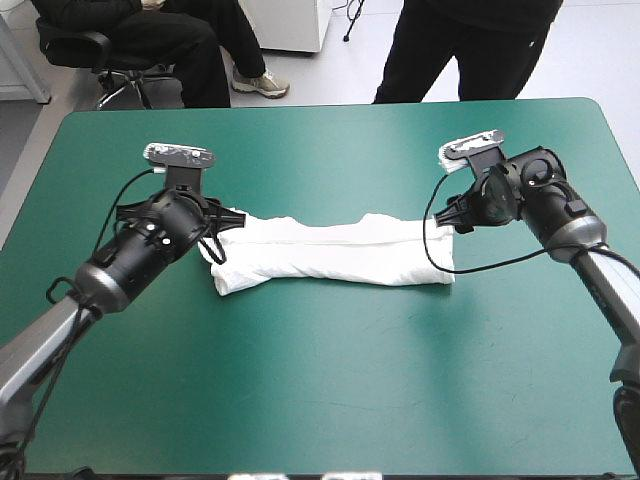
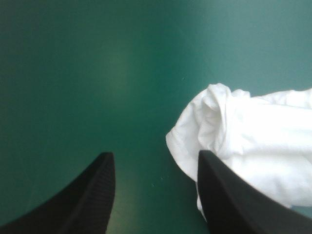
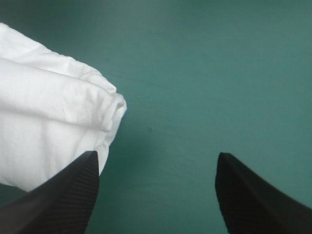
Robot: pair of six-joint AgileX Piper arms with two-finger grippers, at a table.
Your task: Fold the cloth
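The white T-shirt point(image 1: 330, 255) lies on the teal-green cover as a long folded band across the table's middle. My left gripper point(image 1: 232, 216) hovers at the band's left end, open; in the left wrist view point(image 2: 155, 153) the shirt's rumpled end point(image 2: 253, 136) sits beside and partly under one finger point(image 2: 229, 195), with bare cover between the fingers. At the band's right end my right gripper point(image 1: 452, 216) is open too point(image 3: 157, 155). The shirt's rolled end point(image 3: 48, 112) lies beside one finger point(image 3: 68, 195), and nothing is held.
The teal-green cover point(image 1: 330, 400) runs wide in front of the shirt, with a narrower strip behind it up to the table's far edge point(image 1: 330, 104).
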